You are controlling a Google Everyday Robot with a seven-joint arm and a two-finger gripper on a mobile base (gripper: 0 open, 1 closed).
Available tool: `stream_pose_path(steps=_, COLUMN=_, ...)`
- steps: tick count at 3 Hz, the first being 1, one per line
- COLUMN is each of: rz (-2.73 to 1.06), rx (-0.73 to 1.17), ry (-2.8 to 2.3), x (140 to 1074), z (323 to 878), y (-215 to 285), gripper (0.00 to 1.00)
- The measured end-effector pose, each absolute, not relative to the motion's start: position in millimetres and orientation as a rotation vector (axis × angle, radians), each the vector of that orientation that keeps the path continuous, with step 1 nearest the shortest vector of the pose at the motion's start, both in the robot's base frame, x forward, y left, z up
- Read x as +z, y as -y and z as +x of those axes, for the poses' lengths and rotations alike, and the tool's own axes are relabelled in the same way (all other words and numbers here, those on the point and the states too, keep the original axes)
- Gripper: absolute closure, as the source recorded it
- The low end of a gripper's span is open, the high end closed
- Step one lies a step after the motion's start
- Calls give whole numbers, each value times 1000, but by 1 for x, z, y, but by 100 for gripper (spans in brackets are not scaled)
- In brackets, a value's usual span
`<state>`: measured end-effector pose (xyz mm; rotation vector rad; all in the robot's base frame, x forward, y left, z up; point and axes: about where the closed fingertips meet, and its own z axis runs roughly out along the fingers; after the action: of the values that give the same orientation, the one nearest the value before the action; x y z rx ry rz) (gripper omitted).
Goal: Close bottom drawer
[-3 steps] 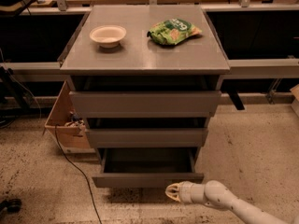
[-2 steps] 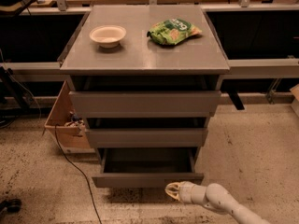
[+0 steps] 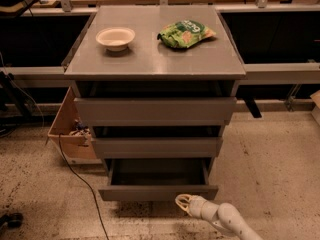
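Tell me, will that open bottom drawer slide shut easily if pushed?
Likely yes: the bottom drawer looks rigid and empty, so probably light. The tool, low by its front, sits off-centre, so the drawer might skew slightly.

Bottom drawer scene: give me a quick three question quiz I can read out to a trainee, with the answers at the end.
1. True or false: the bottom drawer is fully shut.
2. Where is the end effector? A) raised well off the floor; B) low by the floor, just in front of the bottom drawer's front, right of its middle; C) inside the top drawer.
3. Name the two things on the cabinet top.
Key: 1 false, it stands pulled out. 2 B. 3 a white bowl and a green snack bag.
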<state>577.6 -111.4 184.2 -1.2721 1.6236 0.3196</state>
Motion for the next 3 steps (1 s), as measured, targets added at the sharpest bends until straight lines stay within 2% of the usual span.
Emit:
stream_pose_path(steps=2, rz=-1148, rx=335, ry=-1611, x=162, z=617, y=96, gripper=100)
stream_pose_path(steps=3, rz=-1147, rx=335, ry=-1611, x=162, z=616, y=96, gripper=100)
